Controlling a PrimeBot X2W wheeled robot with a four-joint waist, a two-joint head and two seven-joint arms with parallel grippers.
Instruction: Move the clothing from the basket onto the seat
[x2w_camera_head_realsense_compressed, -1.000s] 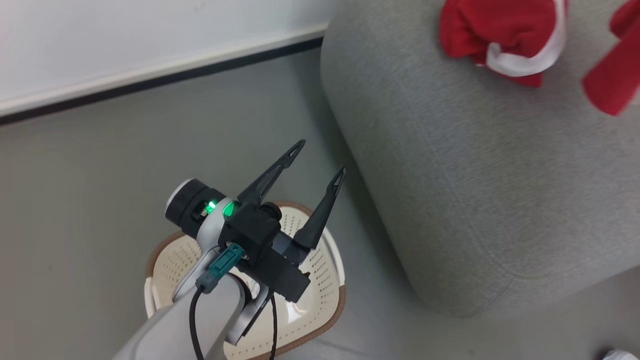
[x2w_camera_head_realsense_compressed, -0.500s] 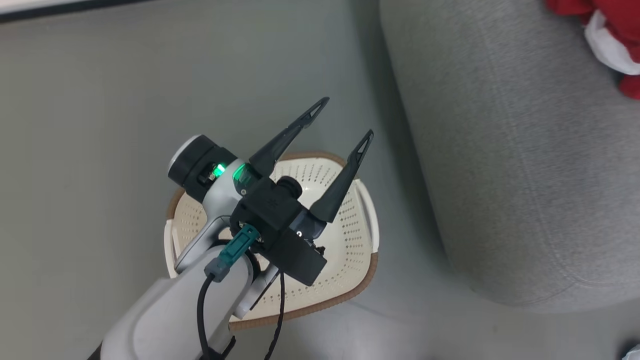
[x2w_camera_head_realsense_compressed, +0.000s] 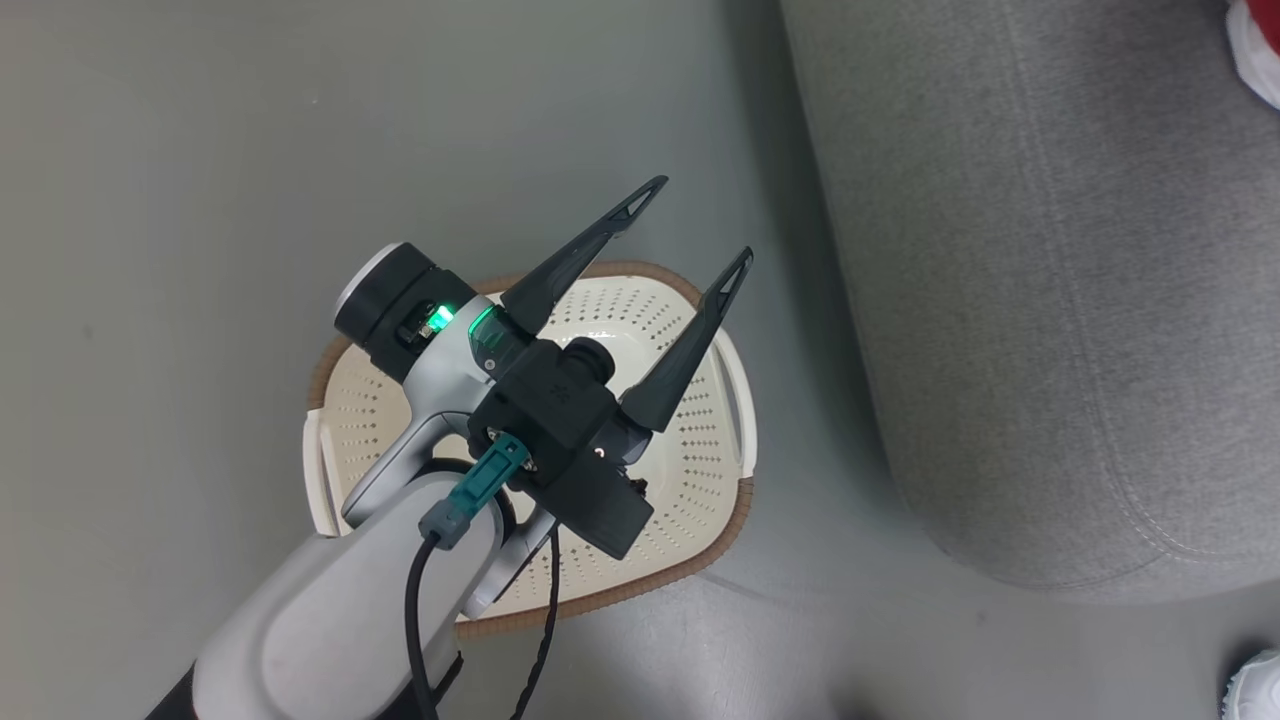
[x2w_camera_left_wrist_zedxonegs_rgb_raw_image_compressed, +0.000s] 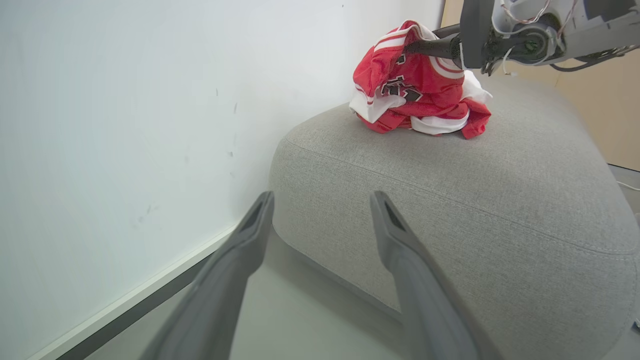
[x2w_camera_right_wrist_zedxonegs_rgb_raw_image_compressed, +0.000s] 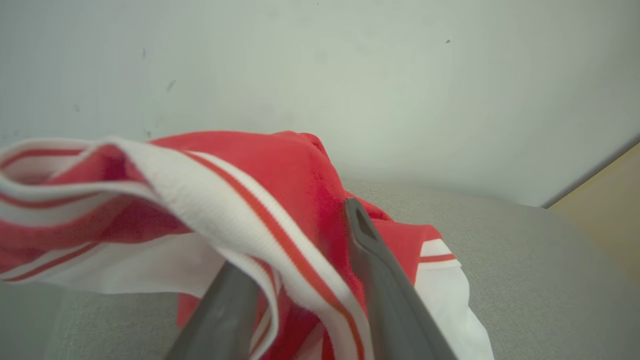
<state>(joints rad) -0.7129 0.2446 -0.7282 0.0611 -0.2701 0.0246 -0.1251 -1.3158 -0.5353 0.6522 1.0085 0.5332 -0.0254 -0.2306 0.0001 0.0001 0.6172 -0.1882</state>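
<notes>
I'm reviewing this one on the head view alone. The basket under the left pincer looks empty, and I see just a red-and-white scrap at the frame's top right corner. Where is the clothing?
Observer: The left wrist view shows the clothing heaped on the seat, at the end beside the white wall.
Operator: And the right pincer, is it gripping that heap?
Observer: In the right wrist view its fingers stand apart, with a striped trim band of the clothing draped over one of them.
</notes>
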